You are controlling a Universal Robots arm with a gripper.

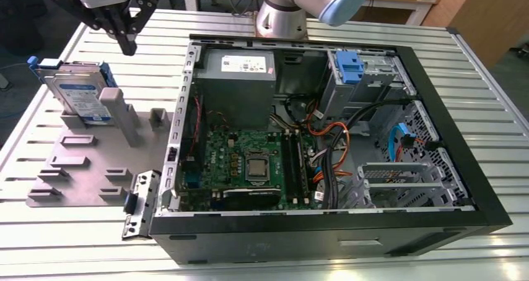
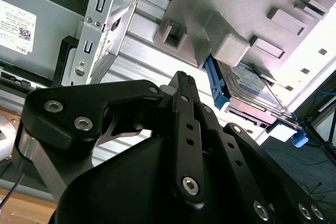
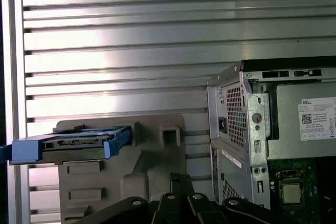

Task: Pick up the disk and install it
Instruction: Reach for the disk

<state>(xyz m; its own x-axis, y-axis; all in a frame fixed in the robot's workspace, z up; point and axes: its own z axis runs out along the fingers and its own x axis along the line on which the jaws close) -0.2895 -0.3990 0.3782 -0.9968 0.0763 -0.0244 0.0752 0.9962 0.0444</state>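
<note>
**Claw shut and empty above the disk — pick-up not yet made**

The gripper (image 1: 126, 44) is hanging in the air with its fingers drawn together on nothing. By my reading the work is sitting at its first step, the pick-up, with the install not begun.

The disk (image 1: 81, 92) is standing on edge between the grey posts (image 1: 124, 126) of a fixture plate (image 1: 83, 163). It is below the claw and a little off to one side, apart from the fingertips with open air between. In the second wrist view its blue carrier is showing just past the fingertips, beyond one of those posts.

The open computer case (image 1: 289, 241) is lying on the claw's other side, farther from it than the disk is. Deep inside, a smaller blue bracket (image 1: 347, 67) is sitting by the metal drive cage (image 1: 388, 64).

As I judge it, the grasp is calling for three things:
- the fingers parting enough to take the disk across its thin faces;
- the claw lining up squarely over the disk's upper edge;
- the fingers coming down clear of the posts — a skewed grip is likely to jam the carrier in its slot.
</note>
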